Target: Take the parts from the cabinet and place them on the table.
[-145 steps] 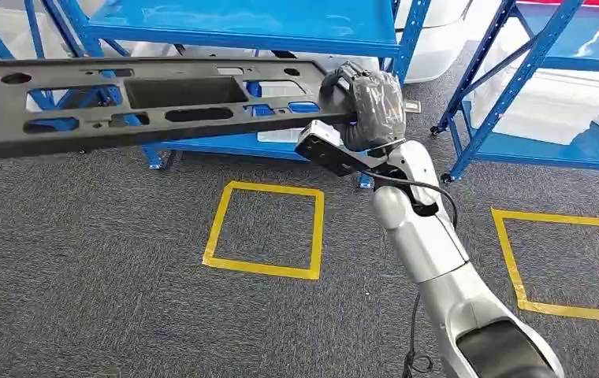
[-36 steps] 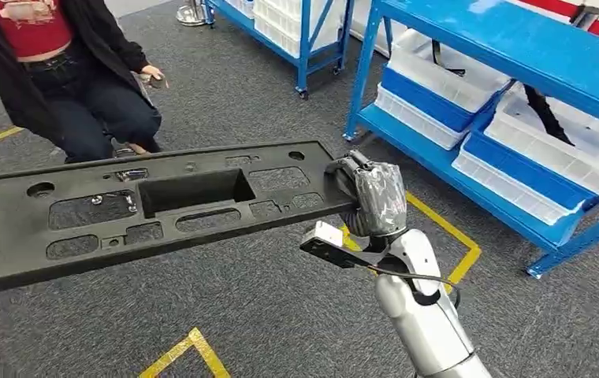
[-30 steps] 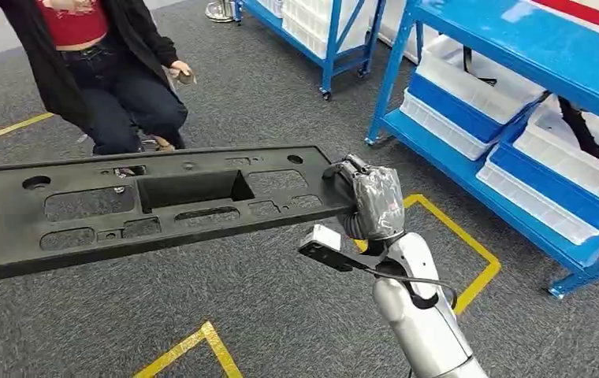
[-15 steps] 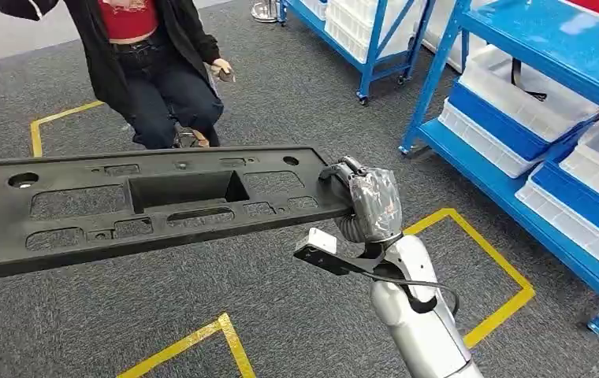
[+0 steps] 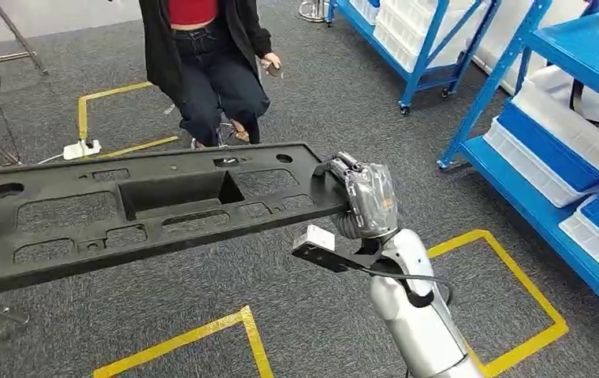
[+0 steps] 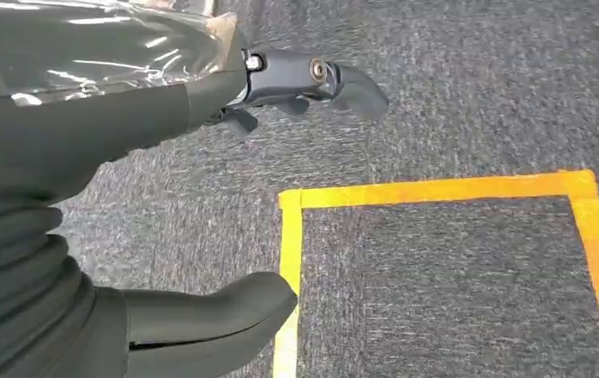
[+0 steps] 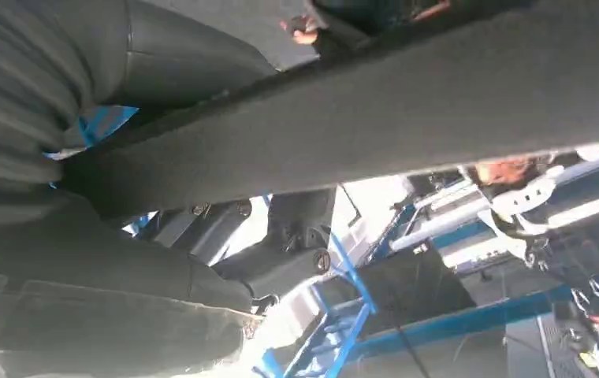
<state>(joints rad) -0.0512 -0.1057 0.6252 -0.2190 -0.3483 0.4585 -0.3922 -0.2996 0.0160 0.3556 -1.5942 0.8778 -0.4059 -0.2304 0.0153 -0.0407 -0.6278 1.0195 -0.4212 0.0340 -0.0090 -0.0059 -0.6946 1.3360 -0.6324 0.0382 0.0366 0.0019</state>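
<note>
A long black plastic panel (image 5: 146, 209) with cut-outs and holes stretches across the head view at chest height, its left end running off the picture. My right hand (image 5: 367, 201), wrapped in clear film, grips the panel's right end from the side. In the right wrist view the panel's dark underside (image 7: 407, 118) crosses between that hand's thumb and fingers. My left hand (image 6: 83, 142) hangs over grey carpet with thumb and fingers (image 6: 312, 75) apart and nothing between them.
A person in a black jacket (image 5: 210, 63) is ahead, just beyond the panel. Blue racks with white bins (image 5: 548, 150) line the right side. Yellow tape squares (image 5: 509, 299) mark the carpet. A white power strip (image 5: 82, 147) lies at the far left.
The whole picture has swung, so the camera has turned: racks slid right, the person came to the middle. The panel stays in my right hand but a little lower.
</note>
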